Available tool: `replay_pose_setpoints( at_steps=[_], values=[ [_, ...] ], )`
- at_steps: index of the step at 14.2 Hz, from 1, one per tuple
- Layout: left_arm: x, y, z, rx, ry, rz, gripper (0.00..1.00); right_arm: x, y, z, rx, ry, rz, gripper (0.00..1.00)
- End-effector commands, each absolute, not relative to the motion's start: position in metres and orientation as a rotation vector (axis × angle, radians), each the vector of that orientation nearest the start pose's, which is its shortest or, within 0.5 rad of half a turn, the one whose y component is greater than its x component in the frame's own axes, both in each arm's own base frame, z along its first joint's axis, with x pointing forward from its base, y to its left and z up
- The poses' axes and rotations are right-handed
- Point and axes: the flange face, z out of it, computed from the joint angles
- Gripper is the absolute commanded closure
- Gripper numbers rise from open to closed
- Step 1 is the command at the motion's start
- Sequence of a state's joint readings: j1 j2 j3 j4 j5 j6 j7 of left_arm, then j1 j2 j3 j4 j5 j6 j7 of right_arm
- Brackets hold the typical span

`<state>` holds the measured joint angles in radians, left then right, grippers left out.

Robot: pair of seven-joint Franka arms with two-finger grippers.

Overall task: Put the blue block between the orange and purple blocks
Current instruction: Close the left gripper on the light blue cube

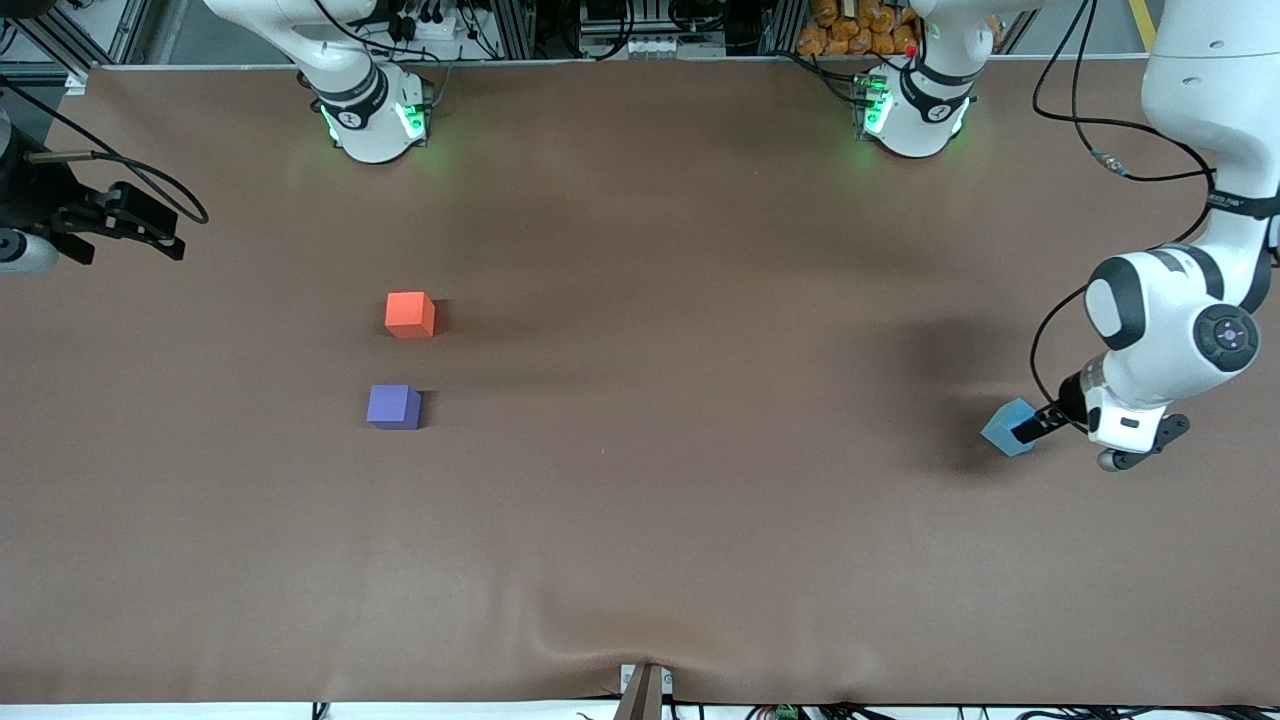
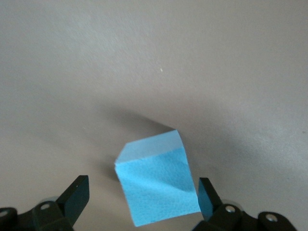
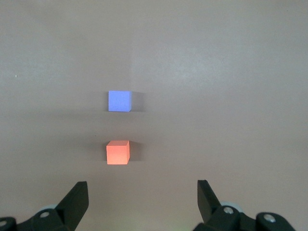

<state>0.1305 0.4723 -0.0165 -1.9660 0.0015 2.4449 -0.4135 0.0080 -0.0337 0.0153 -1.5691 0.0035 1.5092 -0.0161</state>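
Blue block (image 1: 1005, 426): small light sky-blue matte cube, turned at an angle, one corner tipped; at the left arm's end of the table, well apart from the other two.
Orange block (image 1: 410, 314): bright orange-red cube, flat on the table.
Purple block (image 1: 393, 407): violet cube, flat, nearer the front camera than the orange block, a gap between them.

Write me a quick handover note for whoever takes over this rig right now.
Left gripper: open above the blue block, which sits tilted near the left arm's end of the table; not yet clamped.
Right gripper: open, empty, waiting at its own end.
Orange block and purple block sit apart, purple nearer the front camera.
Under way: approach. Left: grasp, carry, set blue between them.
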Motion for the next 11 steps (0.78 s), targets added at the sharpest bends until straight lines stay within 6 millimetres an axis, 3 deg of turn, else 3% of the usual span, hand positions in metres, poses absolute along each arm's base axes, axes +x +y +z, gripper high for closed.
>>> replay_pose_setpoints(
  at_steps=[1,5,9,11],
  values=[
    [0.6135,0.0629,0.2207,-3.043,-0.874,0.002,0.0,0.5288,0.0095,0.6427,-3.121,-0.061,0.029,0.0],
    [0.612,0.0646,0.211,-3.043,-0.877,-0.011,0.0,0.5288,0.0095,0.6427,-3.121,-0.061,0.029,0.0],
    [0.6139,0.0697,0.2157,-3.045,-0.875,-0.035,0.0,0.5288,0.0087,0.6427,-3.121,-0.059,0.029,0.0],
    [0.6144,0.0697,0.2159,-3.045,-0.873,-0.048,0.3,0.5288,0.0095,0.6427,-3.121,-0.061,0.029,0.0]
  ],
)
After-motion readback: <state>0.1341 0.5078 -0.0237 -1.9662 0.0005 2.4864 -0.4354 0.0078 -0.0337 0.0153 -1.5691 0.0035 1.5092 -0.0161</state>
